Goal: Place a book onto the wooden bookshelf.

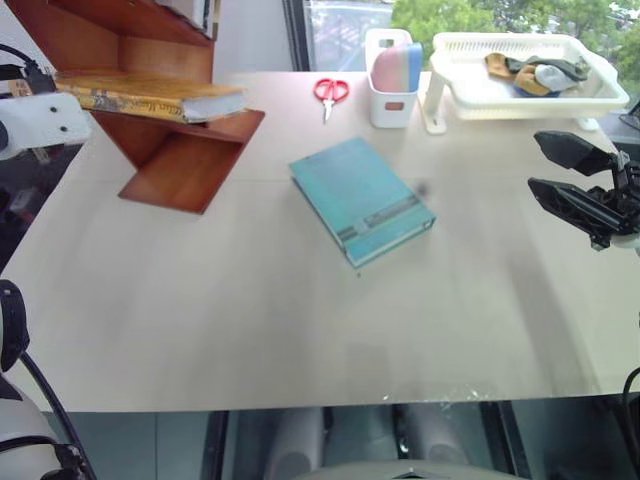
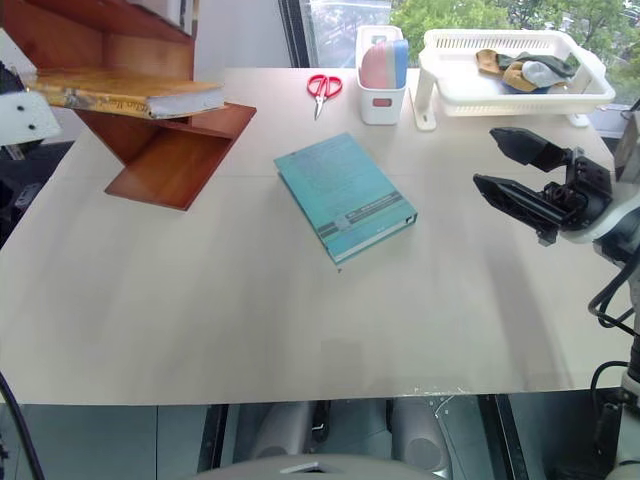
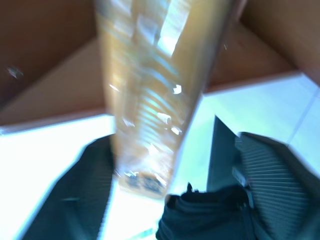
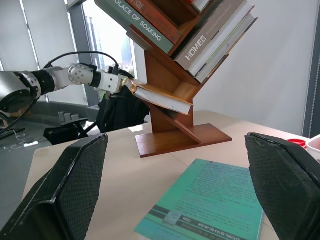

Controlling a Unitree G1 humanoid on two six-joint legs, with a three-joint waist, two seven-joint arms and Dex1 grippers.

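Observation:
The thick yellow-orange book (image 1: 150, 95) lies flat on a slanted board of the reddish-brown wooden bookshelf (image 1: 180, 165) at the table's far left. Its cream page edges face the table's middle. My left gripper (image 4: 120, 84) is at the book's outer end. In the left wrist view its fingers (image 3: 270, 170) stand wide apart either side of the book (image 3: 150, 75), with a bright gap on one side, so it is open. My right gripper (image 2: 487, 158) hovers open and empty above the table's right side, pointing toward the shelf.
A teal book (image 1: 360, 198) lies flat mid-table. Red scissors (image 1: 330, 92), a white holder (image 1: 392, 100) with pink and blue items, and a white basket (image 1: 520, 85) of small things line the far edge. More books fill the shelf's upper boards (image 4: 210, 40).

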